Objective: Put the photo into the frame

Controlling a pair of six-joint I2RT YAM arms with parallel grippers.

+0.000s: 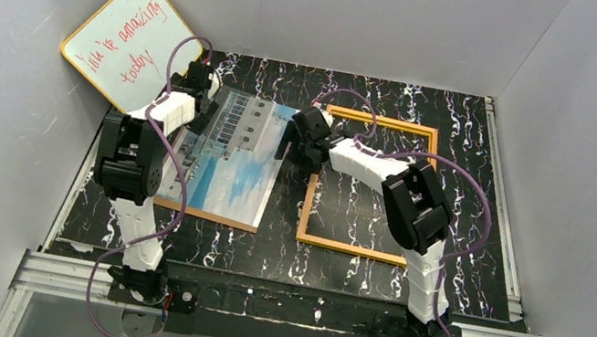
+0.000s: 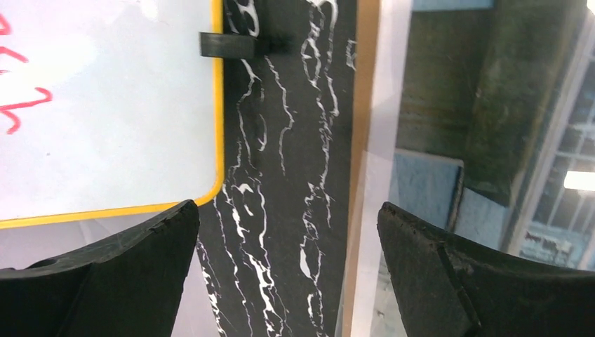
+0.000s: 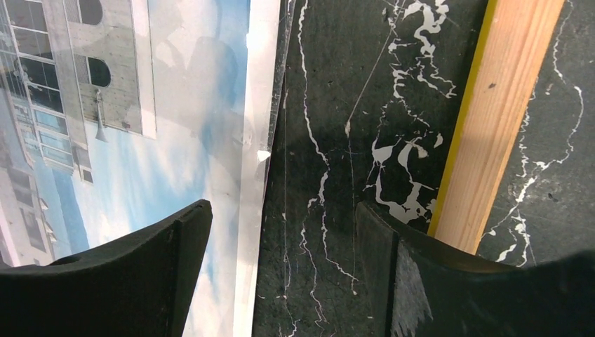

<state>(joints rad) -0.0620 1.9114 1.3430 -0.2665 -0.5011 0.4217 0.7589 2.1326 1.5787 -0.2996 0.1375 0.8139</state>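
The photo point(image 1: 236, 162) lies flat, picture side up, on the left part of the tabletop point(image 1: 350, 275), outside the frame point(image 1: 382, 122). The frame lies just beside it on the right, wooden side up. The left fingers point(image 2: 105, 281) are wide apart and hold nothing, over the photo's far left corner, near the whiteboard point(image 1: 119, 35). The right fingers point(image 3: 119, 281) are also wide and empty, over the gap between photo and frame.

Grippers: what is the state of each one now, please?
Left gripper: open, holding nothing.
Right gripper: open, holding nothing, between the rectangular paper building photo and the thin orange-brown wooden frame.
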